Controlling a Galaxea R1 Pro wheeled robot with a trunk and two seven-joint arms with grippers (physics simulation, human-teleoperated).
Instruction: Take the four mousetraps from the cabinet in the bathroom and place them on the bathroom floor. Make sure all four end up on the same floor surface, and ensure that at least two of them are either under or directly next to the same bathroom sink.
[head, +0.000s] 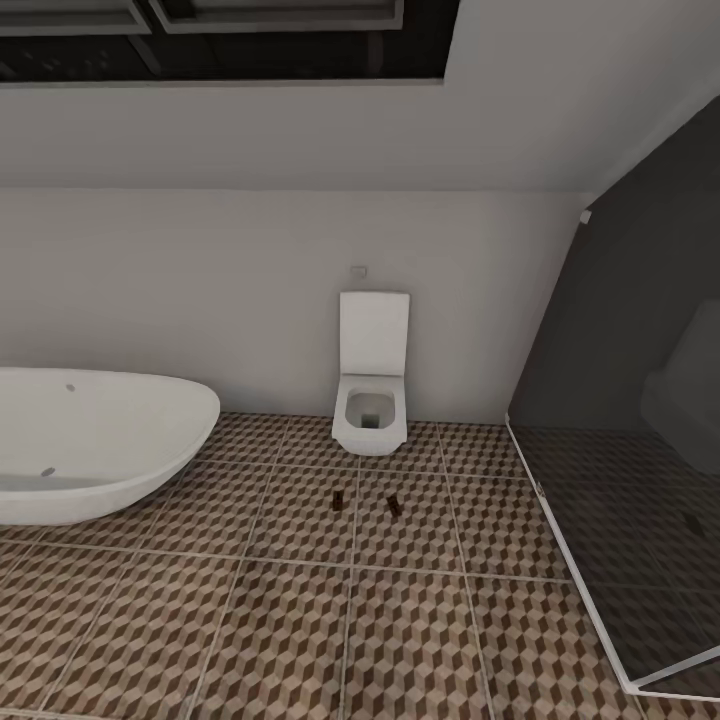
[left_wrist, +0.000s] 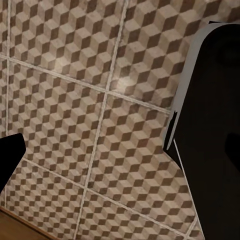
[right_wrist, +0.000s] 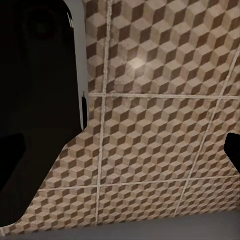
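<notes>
Two mousetraps lie on the bathroom floor (head: 300, 620) in front of the toilet, one at the left (head: 340, 500) and one at the right (head: 395, 504). From here they are small, dark and flat, about a hand's width apart. The cabinet and the bathroom sink are out of view. My left gripper (left_wrist: 120, 155) hangs over the cube-pattern tiles, its fingertip (left_wrist: 9, 160) at the picture's edge, nothing between the fingers. My right gripper (right_wrist: 120, 150) also hangs above the tiles, one fingertip (right_wrist: 233, 150) at the edge, open and empty.
A white oval bathtub (head: 90, 440) stands at the left. The white square toilet (head: 371, 400) is against the far wall. A glass shower screen (head: 620, 520) with a white base rail closes off the right. My dark base (left_wrist: 215, 135) shows beside the tiles, with a brown wooden strip (left_wrist: 15, 227) nearby.
</notes>
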